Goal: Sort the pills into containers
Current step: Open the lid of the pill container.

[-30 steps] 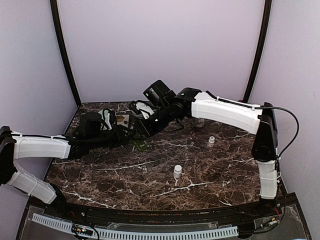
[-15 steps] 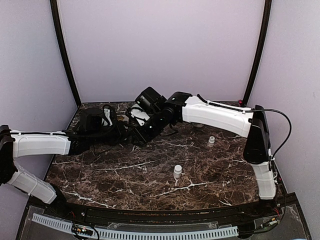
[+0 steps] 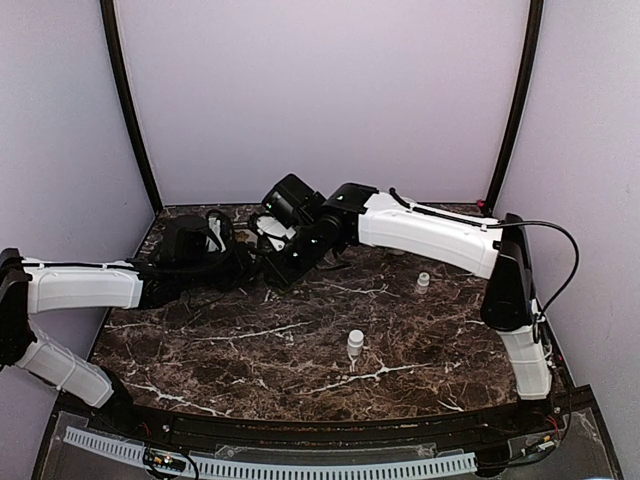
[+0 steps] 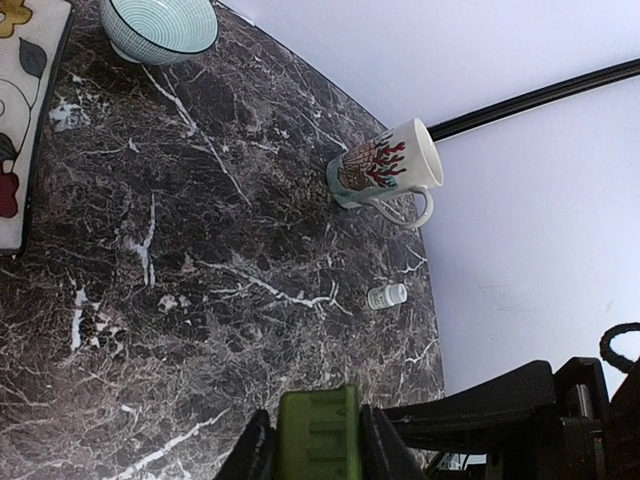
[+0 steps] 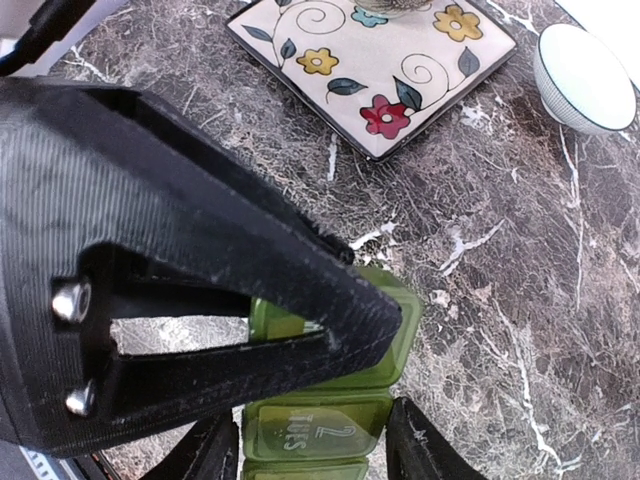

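Gripping: left gripper (image 4: 320, 458) clenched on green pill organizer (image 4: 320, 425)
Right gripper (image 3: 272, 262): fingers on either side of organizer (grip state: cannot tell)
Mug (image 4: 385, 170): near small white bottle (image 4: 387, 296)

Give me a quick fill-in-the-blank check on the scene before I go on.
The left claw holds a ____ pill box.
The box lid in the right wrist view reads ____.
The square plate is painted with ____.
Nearest the mug stands a small white ____.
Missing words: green; TUES; flowers; bottle.
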Tool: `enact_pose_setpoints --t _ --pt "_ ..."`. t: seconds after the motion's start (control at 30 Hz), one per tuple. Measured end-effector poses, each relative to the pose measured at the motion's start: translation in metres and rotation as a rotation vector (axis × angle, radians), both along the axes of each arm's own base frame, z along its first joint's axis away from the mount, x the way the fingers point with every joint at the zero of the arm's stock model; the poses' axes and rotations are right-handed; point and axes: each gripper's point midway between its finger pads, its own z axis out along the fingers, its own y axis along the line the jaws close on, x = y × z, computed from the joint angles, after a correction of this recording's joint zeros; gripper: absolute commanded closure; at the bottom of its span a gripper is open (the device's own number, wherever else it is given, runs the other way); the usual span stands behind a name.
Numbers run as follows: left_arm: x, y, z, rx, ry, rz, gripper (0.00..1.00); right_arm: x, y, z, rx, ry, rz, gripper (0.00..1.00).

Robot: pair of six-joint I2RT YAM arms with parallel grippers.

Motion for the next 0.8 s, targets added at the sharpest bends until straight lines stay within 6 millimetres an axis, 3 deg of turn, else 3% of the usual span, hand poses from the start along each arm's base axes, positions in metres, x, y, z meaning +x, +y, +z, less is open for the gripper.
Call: enact_pose_setpoints --t 0.4,0.8 --pt "0.001 0.0006 -0.0012 0.009 0.011 0.011 1.0 0.0051 0.0005 -0.0026 -0.023 -0.03 -0.017 0.71" --pt "0.0007 0.0007 -0.0019 0.011 0.015 0.012 1.0 0.0027 0.0019 -0.0027 -0.013 -0.013 -0.01 0.71"
